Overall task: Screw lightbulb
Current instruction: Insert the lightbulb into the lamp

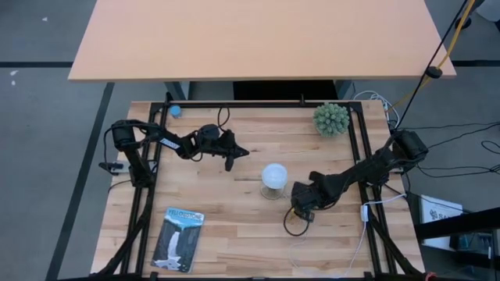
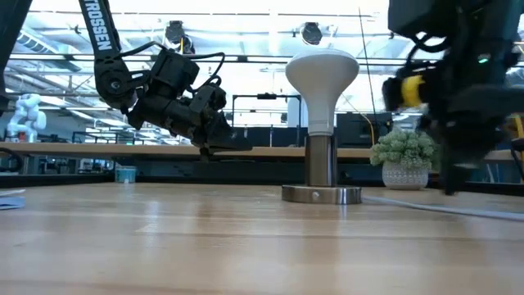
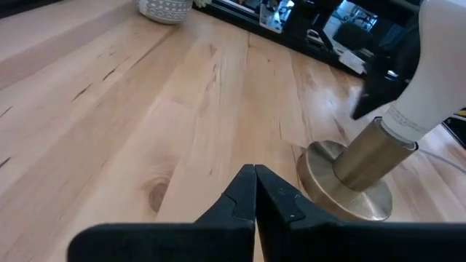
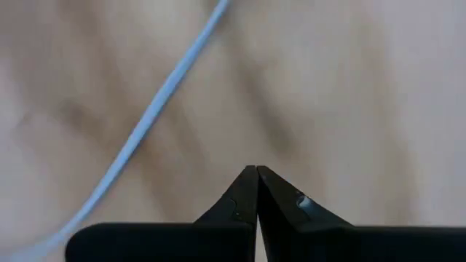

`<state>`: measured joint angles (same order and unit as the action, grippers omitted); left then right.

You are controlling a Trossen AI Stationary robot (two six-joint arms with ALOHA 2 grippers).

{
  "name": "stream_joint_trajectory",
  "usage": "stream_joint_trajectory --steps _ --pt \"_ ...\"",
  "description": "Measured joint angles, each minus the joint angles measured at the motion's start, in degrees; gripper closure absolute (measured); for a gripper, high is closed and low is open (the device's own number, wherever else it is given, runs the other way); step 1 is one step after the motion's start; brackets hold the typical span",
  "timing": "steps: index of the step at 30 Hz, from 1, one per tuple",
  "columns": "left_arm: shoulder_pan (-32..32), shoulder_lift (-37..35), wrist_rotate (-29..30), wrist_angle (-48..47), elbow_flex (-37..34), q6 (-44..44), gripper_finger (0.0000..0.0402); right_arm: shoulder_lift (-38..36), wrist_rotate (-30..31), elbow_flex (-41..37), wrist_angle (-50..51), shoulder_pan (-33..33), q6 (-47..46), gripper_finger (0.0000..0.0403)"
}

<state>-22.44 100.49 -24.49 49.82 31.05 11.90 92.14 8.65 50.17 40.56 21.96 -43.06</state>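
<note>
1. Nearest the front edge of the table (image 1: 234, 250), a Yellowstone book with a waterfall cover (image 1: 178, 238) lies flat on the left side, well apart from everything else.
2. Just right of centre, the right gripper (image 1: 301, 215) hangs low over the wood beside a white cord (image 4: 145, 131), its fingers pressed together on nothing.
3. At mid-table the lightbulb (image 2: 322, 82) stands upright in the socket base (image 2: 322, 193), dome up, neck seated in the metal collar. It looks fully home, though how tightly it is threaded cannot be judged from these views.
4. Left of the bulb, the left gripper (image 1: 234, 154) hovers above the table, near the base but not touching it; its fingertips (image 3: 255, 193) meet in a closed point and hold nothing.
5. Farther back on the right, a spiky green plant (image 1: 331, 119) sits in its small pot, clear of both arms.
6. Judged from this, the screwing seems done: bulb in place, both hands empty and off it. What may remain is pulling the arms back.
</note>
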Motion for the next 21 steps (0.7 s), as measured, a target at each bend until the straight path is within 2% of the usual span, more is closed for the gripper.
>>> stream_joint_trajectory --steps 3,7,11,17,21 --pt "0.0 0.0 0.0 -0.02 0.0 0.0 0.0402 0.32 6.31 -1.06 -5.7 -1.01 1.07 0.0403" --pt "0.03 0.0 -0.57 -0.07 0.0 0.66 0.0402 -0.11 6.28 -3.08 -12.13 -1.77 2.48 0.0403" --pt "0.35 0.0 -0.57 -0.52 -0.02 0.17 0.0401 -2.94 5.91 -3.62 -12.68 -1.02 1.84 0.0403" --pt "0.35 0.02 -0.61 -1.54 -0.02 -0.3 0.0402 -8.96 -2.41 -3.58 -13.81 0.36 -1.69 0.0403" --pt "0.55 0.02 -0.63 -1.52 -0.02 -0.28 0.0402 -8.86 -7.64 -3.54 -16.14 1.95 -6.27 0.0403"
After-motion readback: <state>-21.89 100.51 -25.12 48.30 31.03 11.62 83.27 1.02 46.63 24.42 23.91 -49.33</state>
